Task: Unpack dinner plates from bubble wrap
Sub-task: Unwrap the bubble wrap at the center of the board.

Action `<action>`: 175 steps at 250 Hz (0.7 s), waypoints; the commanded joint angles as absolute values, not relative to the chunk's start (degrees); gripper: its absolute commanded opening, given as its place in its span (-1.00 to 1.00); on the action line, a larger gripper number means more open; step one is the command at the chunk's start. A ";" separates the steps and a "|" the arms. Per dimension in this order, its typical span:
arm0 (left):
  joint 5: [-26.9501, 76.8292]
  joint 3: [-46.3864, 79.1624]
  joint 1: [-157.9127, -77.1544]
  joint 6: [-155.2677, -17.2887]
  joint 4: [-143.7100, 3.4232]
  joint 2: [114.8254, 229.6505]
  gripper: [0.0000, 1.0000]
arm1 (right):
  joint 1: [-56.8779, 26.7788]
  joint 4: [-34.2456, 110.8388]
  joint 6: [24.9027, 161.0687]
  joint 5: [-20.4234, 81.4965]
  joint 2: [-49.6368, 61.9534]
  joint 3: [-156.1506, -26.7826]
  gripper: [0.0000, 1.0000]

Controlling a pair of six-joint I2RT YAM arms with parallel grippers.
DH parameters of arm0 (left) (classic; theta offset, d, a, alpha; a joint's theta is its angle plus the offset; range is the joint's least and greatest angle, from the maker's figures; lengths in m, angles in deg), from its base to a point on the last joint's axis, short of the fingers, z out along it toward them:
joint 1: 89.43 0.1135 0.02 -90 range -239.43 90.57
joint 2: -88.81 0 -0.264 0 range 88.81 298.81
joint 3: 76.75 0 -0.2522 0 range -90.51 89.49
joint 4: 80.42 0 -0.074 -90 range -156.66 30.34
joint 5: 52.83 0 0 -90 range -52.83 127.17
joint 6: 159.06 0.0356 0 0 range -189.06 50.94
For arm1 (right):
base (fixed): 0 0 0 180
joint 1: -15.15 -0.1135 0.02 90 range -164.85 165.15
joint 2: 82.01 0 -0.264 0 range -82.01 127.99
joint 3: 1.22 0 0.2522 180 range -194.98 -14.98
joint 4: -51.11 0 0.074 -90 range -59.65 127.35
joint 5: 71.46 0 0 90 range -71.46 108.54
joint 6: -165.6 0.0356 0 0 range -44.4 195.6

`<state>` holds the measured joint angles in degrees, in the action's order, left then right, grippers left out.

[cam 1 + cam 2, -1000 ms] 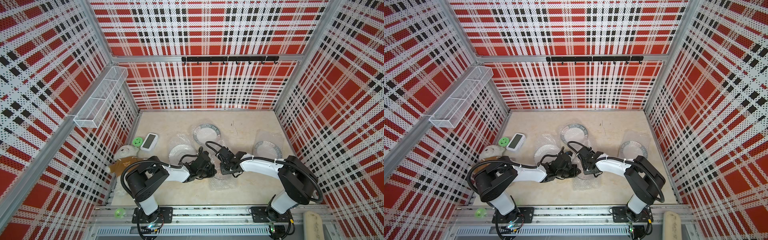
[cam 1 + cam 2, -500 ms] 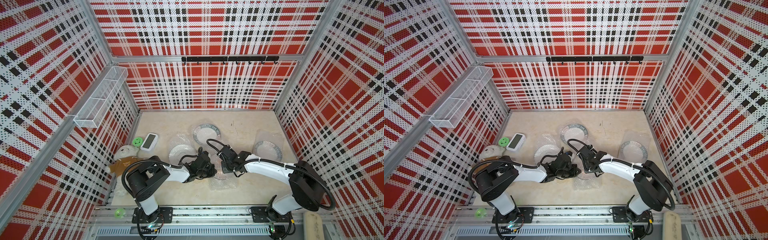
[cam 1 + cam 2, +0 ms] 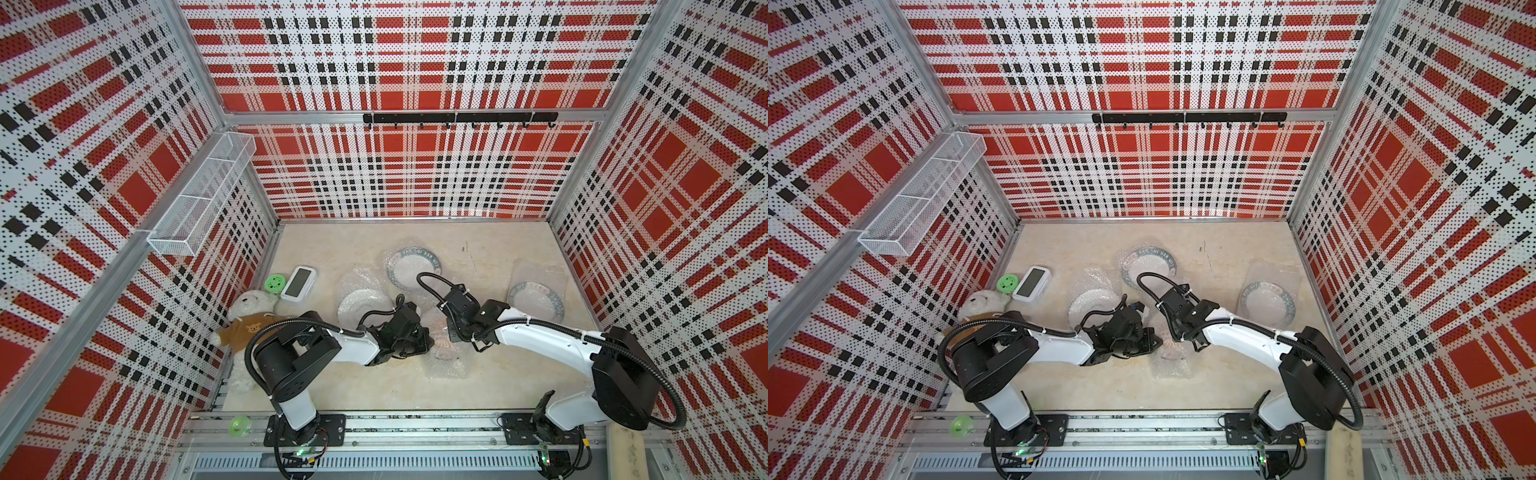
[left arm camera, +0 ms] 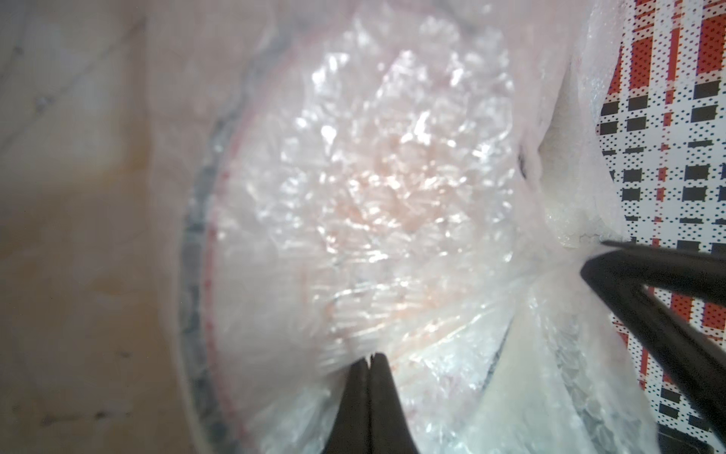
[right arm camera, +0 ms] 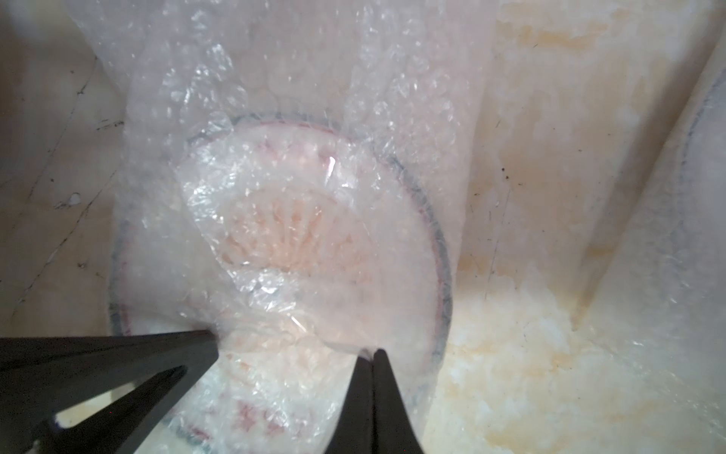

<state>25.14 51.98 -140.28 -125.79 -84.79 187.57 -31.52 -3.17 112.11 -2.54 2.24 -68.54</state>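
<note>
both top views: far plate [image 3: 412, 268] and right plate [image 3: 536, 301] in bubble wrap; left gripper [image 4: 369, 355], right gripper [image 5: 371, 351] clenched on wrap [image 5: 275, 78] over near plate [image 5: 442, 251].

The plate [image 5: 314, 243] under the bubble wrap [image 5: 275, 78] looks blurred, one edge cut off by the frame.

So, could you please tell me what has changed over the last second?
The right arm's black elbow swung outward toward the right wall; the right gripper rose a little. It and the left gripper stay pinched shut on the clear bubble wrap sheet covering the round white dark-rimmed plate. The wrap was pulled up with the right gripper.
</note>
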 commanded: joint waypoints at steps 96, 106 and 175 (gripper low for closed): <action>28.26 53.44 -139.71 -126.38 -74.31 190.10 -1.00 | -25.08 5.79 111.44 -2.96 -6.08 -62.46 -1.00; 28.05 53.13 -139.78 -126.11 -74.31 190.59 -1.00 | -24.86 6.03 111.56 -2.91 -6.07 -61.95 -1.00; 22.68 48.47 -142.64 -121.50 -78.12 184.50 -1.00 | -24.81 12.55 109.56 1.66 -5.42 -58.54 -1.00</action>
